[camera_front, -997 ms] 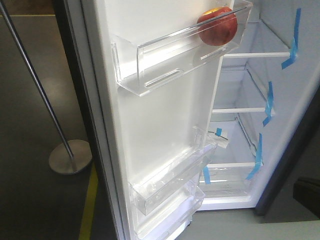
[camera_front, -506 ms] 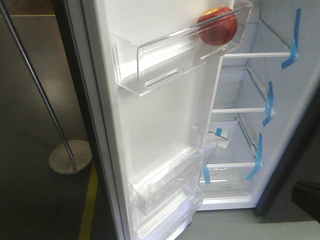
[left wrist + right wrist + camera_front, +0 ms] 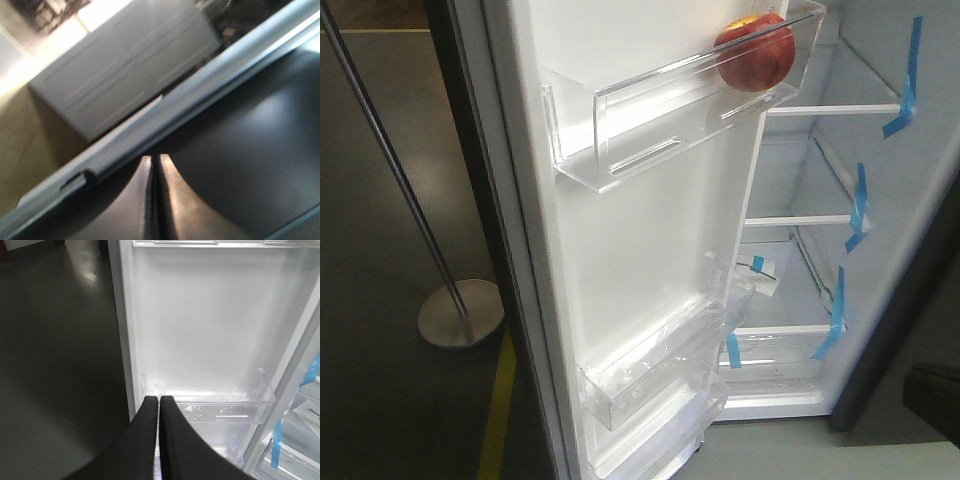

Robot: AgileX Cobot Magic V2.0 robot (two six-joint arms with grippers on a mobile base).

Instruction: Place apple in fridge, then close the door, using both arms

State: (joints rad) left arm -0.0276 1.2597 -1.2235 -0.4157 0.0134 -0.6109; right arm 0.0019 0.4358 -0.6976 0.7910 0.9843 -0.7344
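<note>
The red apple [image 3: 755, 52] rests in the right end of the upper clear bin [image 3: 650, 125] on the open door [image 3: 650, 240], against its white inner lining. To the right, the fridge [image 3: 910, 190] stands open, its white shelves marked with blue tape. My left gripper [image 3: 152, 160] is shut and empty, its tips at the door's grey edge [image 3: 190, 100] beside the dark outer face. My right gripper [image 3: 159, 400] is shut and empty, facing the door's inner lining [image 3: 210, 330] just before a lower clear bin [image 3: 225, 407]. A dark arm part [image 3: 935, 400] shows at the lower right.
A metal pole with a round base [image 3: 460, 312] stands on the dark floor left of the door, next to a yellow floor line [image 3: 500, 400]. A plain grey cabinet [image 3: 125, 65] stands beyond the door edge in the left wrist view.
The dark arm part at the lower right of the front view has sunk slightly. The apple, the door and the fridge have not moved.
</note>
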